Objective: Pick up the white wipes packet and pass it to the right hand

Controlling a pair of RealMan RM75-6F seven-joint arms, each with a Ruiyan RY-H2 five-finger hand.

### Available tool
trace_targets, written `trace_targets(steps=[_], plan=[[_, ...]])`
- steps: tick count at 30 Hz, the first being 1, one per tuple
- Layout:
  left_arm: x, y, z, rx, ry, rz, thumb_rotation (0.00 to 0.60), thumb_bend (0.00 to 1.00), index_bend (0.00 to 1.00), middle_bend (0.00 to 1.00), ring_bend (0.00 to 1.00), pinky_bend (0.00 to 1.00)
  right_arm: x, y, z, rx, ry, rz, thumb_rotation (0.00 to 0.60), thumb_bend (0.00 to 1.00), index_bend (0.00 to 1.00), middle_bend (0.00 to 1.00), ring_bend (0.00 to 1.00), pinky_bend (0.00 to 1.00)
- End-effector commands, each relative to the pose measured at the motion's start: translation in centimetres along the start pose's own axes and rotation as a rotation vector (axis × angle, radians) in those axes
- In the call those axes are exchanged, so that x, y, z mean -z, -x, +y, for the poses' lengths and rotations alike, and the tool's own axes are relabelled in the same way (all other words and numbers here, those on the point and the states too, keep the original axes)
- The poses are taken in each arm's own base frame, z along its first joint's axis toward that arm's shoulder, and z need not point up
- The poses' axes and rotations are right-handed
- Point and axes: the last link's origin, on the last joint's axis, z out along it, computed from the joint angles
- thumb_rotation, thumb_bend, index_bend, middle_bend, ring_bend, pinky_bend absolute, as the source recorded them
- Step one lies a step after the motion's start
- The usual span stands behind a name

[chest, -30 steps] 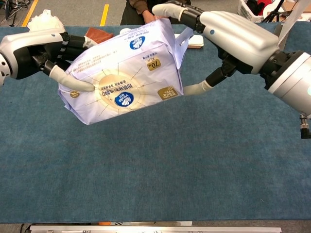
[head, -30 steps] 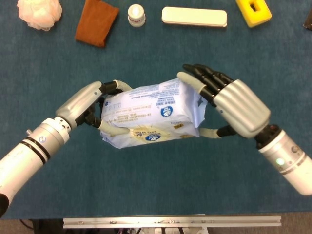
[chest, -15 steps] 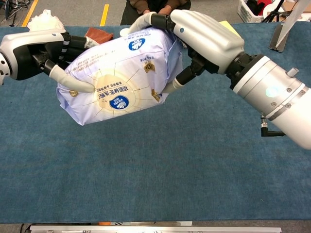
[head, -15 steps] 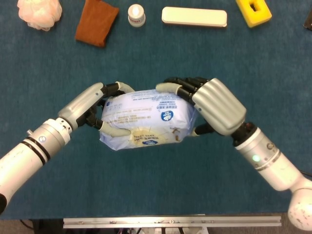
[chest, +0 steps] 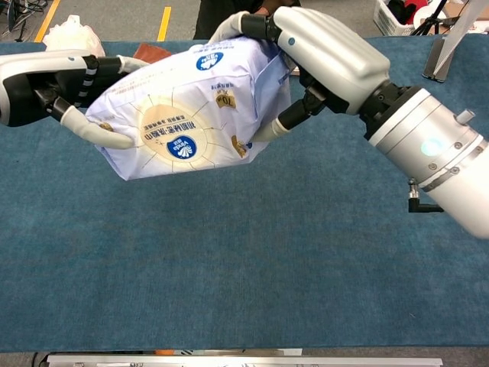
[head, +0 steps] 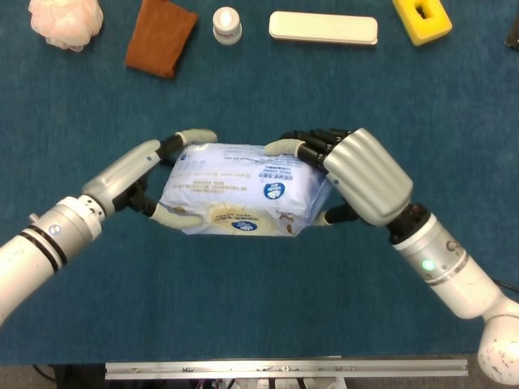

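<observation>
The white wipes packet [head: 243, 188] [chest: 191, 107] hangs above the blue table, stretched between both hands. My left hand [head: 134, 174] [chest: 53, 76] is at its left end, with the thumb across the packet's near printed face and the fingers reaching over the top, its palm set back from the packet. My right hand [head: 365, 174] [chest: 328, 53] grips the right end, fingers wrapped over the top and the thumb underneath. The packet's right end shows between the right hand's fingers and thumb.
Along the table's far edge lie a pale bath puff [head: 65, 20], a brown cloth [head: 160, 36], a small white bottle [head: 227, 24], a long white case [head: 323, 27] and a yellow block [head: 422, 18]. A metal rail [head: 284, 369] runs along the near edge.
The right hand moved in from the right and closed around the packet's right end. The left hand's fingers have straightened and its palm has drawn back leftward. The packet has levelled out.
</observation>
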Motion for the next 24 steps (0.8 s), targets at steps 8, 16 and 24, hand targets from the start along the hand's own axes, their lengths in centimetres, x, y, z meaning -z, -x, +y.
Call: trace_targets(steps=[8,16,24], plan=[[1.0,-2.1,-1.9,-0.069,-0.037,0.066,0.6,0.13,0.0,0.0,0.0,0.07,1.3,-1.1,0.7,0.004,0.009,0.02,0.6,0.6,0.64,0.57,0.69,0.8],[1.6,-3.5,-2.9,-0.112,-0.06,0.123,0.6,0.13,0.0,0.0,0.0,0.05,2.4,-2.0,0.9,0.008,0.01,0.038,0.6,0.6,0.64,0.57,0.69,0.8],[1.9,-3.9,-3.2,-0.109,-0.081,0.13,0.6,0.13,0.0,0.0,0.0,0.05,3.1,-2.7,1.0,0.012,0.008,0.045,0.6,0.6,0.64,0.57,0.7,0.8]])
